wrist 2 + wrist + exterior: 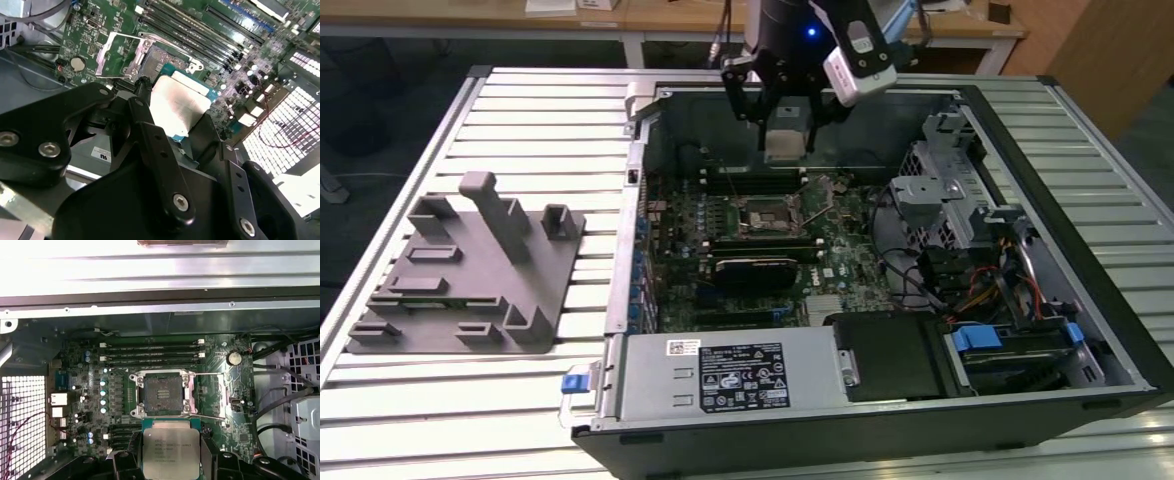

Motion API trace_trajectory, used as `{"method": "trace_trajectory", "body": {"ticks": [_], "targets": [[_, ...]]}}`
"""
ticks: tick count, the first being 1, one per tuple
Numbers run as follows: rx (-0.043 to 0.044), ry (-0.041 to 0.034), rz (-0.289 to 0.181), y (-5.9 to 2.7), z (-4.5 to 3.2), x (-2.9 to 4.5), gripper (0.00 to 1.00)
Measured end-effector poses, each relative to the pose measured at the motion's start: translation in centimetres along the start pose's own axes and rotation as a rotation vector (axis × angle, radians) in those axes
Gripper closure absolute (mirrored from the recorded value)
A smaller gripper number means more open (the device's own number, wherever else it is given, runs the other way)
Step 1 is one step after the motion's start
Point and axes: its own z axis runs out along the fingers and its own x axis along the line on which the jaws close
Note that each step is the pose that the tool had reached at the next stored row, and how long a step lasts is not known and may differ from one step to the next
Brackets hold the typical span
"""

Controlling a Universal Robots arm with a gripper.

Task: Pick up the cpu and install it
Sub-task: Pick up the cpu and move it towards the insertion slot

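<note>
Gripping the cpu (171, 450) by two opposite edges, the claw (783, 142) is hanging over the motherboard (720, 290) inside the open computer case (854, 432), with the chip's silvery top turned toward the wrist cameras. The open socket (162, 394), with its load plate (105, 62) swung aside, is lying below the claw and just ahead of the fingertips, not directly under the chip. Chip edges are running roughly square with the socket frame.
</note>
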Motion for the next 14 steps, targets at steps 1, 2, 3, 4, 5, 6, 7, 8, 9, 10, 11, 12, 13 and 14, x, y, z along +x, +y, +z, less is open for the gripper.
{"method": "trace_trajectory", "body": {"ticks": [1, 2, 3, 4, 5, 6, 7, 8, 9, 10, 11, 12, 13, 14], "targets": [[-0.0001, 0.0, 0.0, 0.03, 0.09, 0.0, 0.45], [-0.0002, 0.0, 0.0, 0.05, 0.19, 0.0, 0.45], [0.0001, 0.0001, 0.0, 0.08, 0.29, 0.01, 0.45], [0.0, 0.0001, 0.0, 0.1, 0.42, 0.01, 0.45], [-0.0002, 0.0001, 0.0, 0.12, 0.56, 0.01, 0.45], [-0.0001, 0.0001, 0.0, 0.14, 0.68, 0.01, 0.45], [-0.0002, 0.0001, 0.0, 0.18, 0.8, 0.02, 0.45], [-0.0003, 0.0, 0.0, 0.22, 0.94, 0.02, 0.45], [-0.0003, 0.0, 0.0, 0.25, 1.08, 0.02, 0.45], [-0.0004, 0.0, 0.0, 0.27, 1.23, 0.02, 0.45], [-0.0004, 0.0001, 0.0, 0.28, 1.39, 0.02, 0.45], [-0.0002, 0.0001, 0.0, 0.29, 1.52, 0.03, 0.45], [-0.0004, 0.0, 0.0, 0.29, 1.65, 0.04, 0.45], [-0.0002, 0.0001, 0.0, 0.28, 1.76, 0.07, 0.45]]}}
